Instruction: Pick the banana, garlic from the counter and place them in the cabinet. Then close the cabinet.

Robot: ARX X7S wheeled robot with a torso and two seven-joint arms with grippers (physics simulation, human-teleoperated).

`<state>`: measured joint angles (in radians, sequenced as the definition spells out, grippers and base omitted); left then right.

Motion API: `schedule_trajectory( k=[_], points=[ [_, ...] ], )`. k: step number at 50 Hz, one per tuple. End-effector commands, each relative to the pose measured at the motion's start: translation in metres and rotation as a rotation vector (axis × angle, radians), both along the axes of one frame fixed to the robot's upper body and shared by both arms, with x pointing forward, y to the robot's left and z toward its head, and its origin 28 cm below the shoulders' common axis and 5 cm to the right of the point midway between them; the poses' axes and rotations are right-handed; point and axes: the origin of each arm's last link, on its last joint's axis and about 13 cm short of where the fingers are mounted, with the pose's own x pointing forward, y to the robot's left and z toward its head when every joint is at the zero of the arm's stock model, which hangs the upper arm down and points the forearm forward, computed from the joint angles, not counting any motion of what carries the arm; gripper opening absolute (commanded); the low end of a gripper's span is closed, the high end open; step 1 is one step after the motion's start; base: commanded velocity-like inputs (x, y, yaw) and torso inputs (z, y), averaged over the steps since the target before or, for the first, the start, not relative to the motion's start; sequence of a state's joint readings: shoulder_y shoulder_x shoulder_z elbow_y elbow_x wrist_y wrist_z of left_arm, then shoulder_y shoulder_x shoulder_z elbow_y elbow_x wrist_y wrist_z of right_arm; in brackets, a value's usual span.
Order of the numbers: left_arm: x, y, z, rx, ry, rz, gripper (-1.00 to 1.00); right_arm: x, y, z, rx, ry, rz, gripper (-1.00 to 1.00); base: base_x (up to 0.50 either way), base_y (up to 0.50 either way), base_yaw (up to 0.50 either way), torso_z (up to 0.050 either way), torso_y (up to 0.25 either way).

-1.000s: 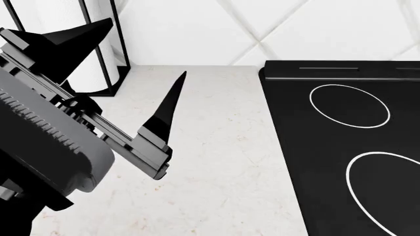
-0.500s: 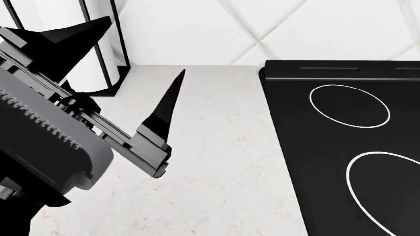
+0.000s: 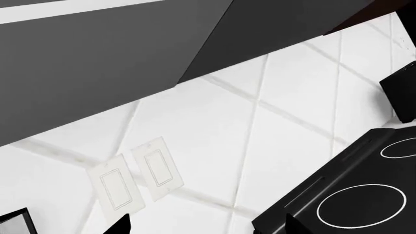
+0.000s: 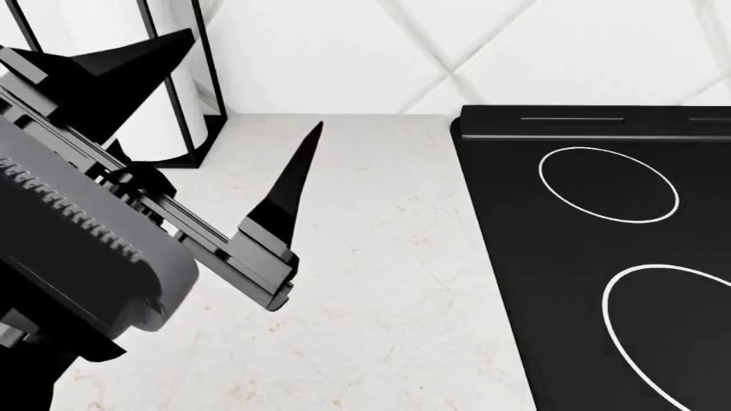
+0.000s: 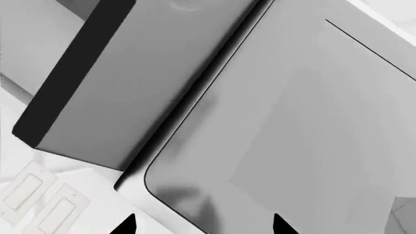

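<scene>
Banana and garlic appear in none of the three views; the broad white stone-look bench [image 4: 377, 282] with faint tan veins lies bare in the head view between a tall white paper-towel roll in a black frame [image 4: 160, 77] at the back left and a black glass cooktop with white rings [image 4: 605, 257] on the right. Behind them rises a white diamond-tiled wall [image 4: 377, 51].

The left gripper [image 4: 222, 103], black with a grey ribbed body, hangs above the bench's left part, its two pointed jaws spread wide apart and holding nothing, one tip in front of the towel roll, the other over bare stone.

The left wrist view looks along the tiled wall, where two white switch plates [image 3: 136, 178] sit side by side below a dark grey slanted hood-like surface [image 3: 117, 53], with the cooktop's corner near them; only the two dark jaw tips show at the frame edge, set well apart.

The right wrist view shows the right gripper [image 5: 201, 225] only as two small black jaw tips, wide apart and empty, facing a grey panel with a rounded corner [image 5: 293, 122] and a grey box with a black edge [image 5: 143, 78], the switch plates beside them
</scene>
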<state>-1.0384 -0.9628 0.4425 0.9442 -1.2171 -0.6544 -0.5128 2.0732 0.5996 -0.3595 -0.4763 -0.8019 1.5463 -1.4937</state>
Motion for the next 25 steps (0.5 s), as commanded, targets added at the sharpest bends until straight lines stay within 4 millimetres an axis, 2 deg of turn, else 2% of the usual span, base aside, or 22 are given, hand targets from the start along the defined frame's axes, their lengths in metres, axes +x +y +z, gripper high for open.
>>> schedule_trajectory(
  k=[1,13,25],
  points=[
    [0.0,0.0,-0.001,0.0,0.002,-0.001,1.0,-0.006,-0.002,0.008,0.048,-0.06,-0.024,1.0,0.0,0.0,0.0,0.0,0.0],
    [0.001,-0.001,-0.003,0.0,0.007,-0.002,1.0,-0.008,0.001,0.023,0.064,-0.132,-0.042,1.0,0.0,0.0,0.0,0.0,0.0],
    [0.003,-0.003,-0.009,0.002,0.018,-0.008,1.0,-0.009,0.019,0.049,0.022,-0.237,0.007,1.0,0.0,0.0,0.0,0.0,0.0]
  ],
)
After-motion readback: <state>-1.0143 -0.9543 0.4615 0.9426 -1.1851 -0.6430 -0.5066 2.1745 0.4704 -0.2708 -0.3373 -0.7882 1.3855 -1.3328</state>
